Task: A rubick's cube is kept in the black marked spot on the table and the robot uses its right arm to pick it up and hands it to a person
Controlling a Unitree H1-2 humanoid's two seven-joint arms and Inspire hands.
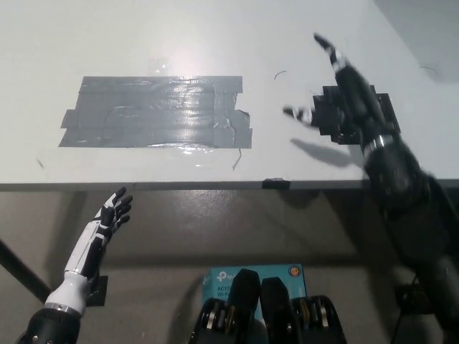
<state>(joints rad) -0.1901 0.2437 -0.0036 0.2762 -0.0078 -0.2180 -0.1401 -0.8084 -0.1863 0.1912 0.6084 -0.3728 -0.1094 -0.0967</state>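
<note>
No Rubik's cube shows in the head view, and no person is in the picture. My black right hand (pixel 343 89) hovers open above the table's right side, fingers spread, holding nothing. It hangs over a small black marked spot (pixel 355 115), well to the right of the large patch of grey-black tape (pixel 154 112) on the white table (pixel 215 29). My white left hand (pixel 107 218) rests low at the lower left, below the table's front edge, with its fingers apart and empty.
The table's front edge (pixel 179 186) runs across the middle of the picture. A blue box (pixel 222 279) lies on the floor beneath it. A dark table leg (pixel 18 269) slants at the far left.
</note>
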